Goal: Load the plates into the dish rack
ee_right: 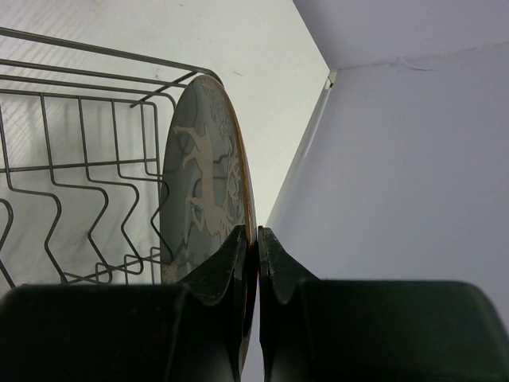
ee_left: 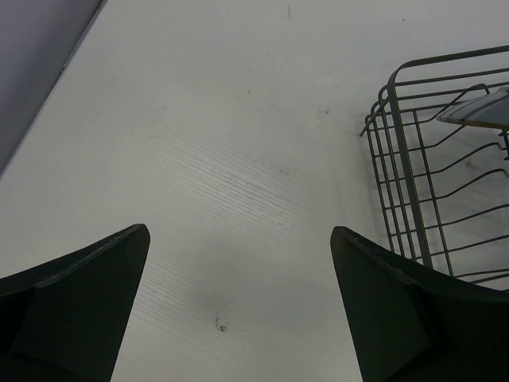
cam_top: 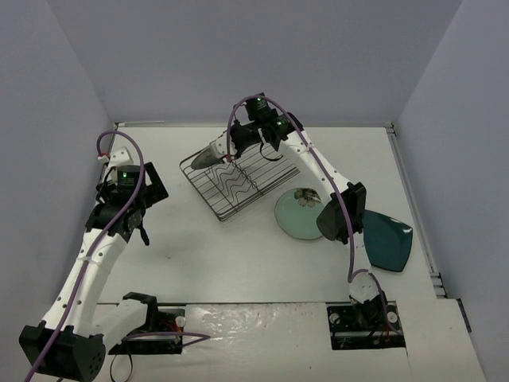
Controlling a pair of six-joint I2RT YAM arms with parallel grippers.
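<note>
The grey wire dish rack [cam_top: 231, 185] sits at the table's middle back; it also shows in the left wrist view [ee_left: 445, 199] and the right wrist view [ee_right: 71, 183]. My right gripper [cam_top: 232, 150] [ee_right: 256, 235] is shut on the rim of the grey deer plate [cam_top: 213, 155] [ee_right: 203, 191], holding it on edge above the rack's far left corner. The mint-green plate [cam_top: 298, 219] lies flat right of the rack. The dark teal plate [cam_top: 390, 243] lies at the right, partly hidden by my right arm. My left gripper [cam_top: 143, 231] [ee_left: 238, 302] is open and empty over bare table left of the rack.
Grey walls close in the table on the left, back and right. The table's raised back edge [cam_top: 254, 125] runs just behind the rack. The right arm's elbow [cam_top: 340, 213] hangs over the gap between the green and teal plates.
</note>
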